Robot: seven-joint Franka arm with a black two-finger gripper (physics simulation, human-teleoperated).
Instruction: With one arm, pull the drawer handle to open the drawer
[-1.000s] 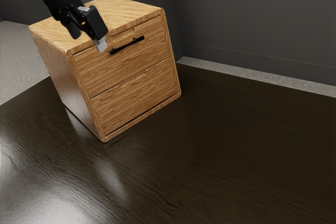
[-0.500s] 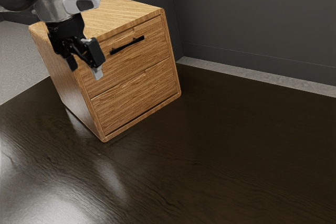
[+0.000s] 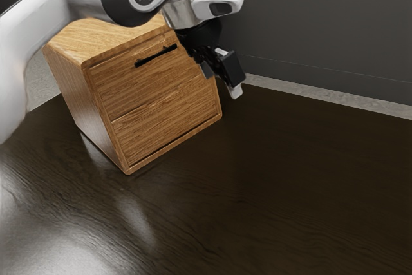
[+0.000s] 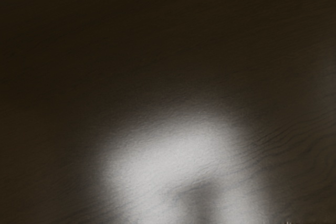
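Dark table (image 3: pixel 290 191), handle (image 3: pixel 156 55) near tool (image 3: pixel 221 76), apart

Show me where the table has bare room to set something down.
Bare: the dark table in front of the cabinet and all across to the exterior view's right. Crowded: at the cabinet's far front corner, where the gripper hangs open, just past the drawer handle.

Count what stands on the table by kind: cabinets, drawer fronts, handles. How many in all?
Wooden cabinet: 1
Drawer fronts, upper and lower: 2
Black handle: 1
Total: 4
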